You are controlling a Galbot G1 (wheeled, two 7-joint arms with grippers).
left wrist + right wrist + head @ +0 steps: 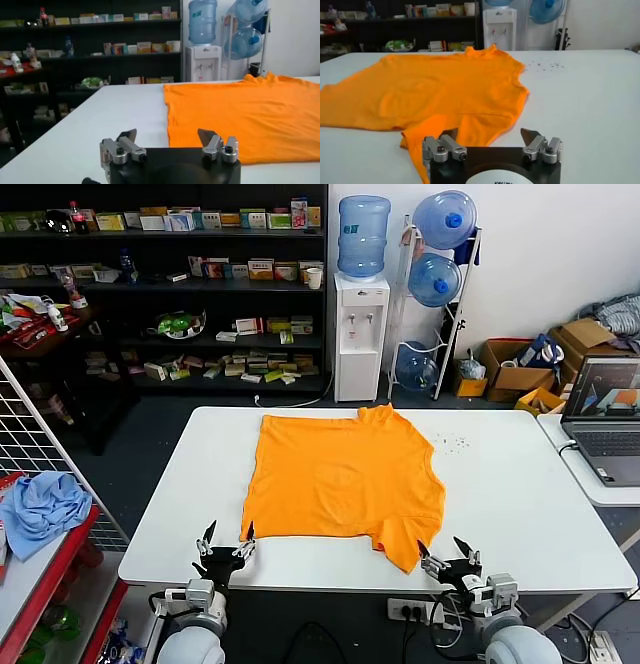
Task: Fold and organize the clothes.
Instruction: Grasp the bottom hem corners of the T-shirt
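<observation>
The T-shirt (340,479) is spread flat on the white worktop (520,504), collar at the right side, hem at the left side, its long axis running left to right. Both hands are held at the near edge with fingers apart and nothing gripped. The left hand (226,549) is placed just before the hem's near corner; the right hand (450,559) is nearer the trailing sleeve (405,544), which seems rumpled.

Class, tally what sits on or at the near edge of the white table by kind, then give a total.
Orange T-shirt: 1
Robot hands, both open: 2 (left hand, right hand)
Total: 3
</observation>
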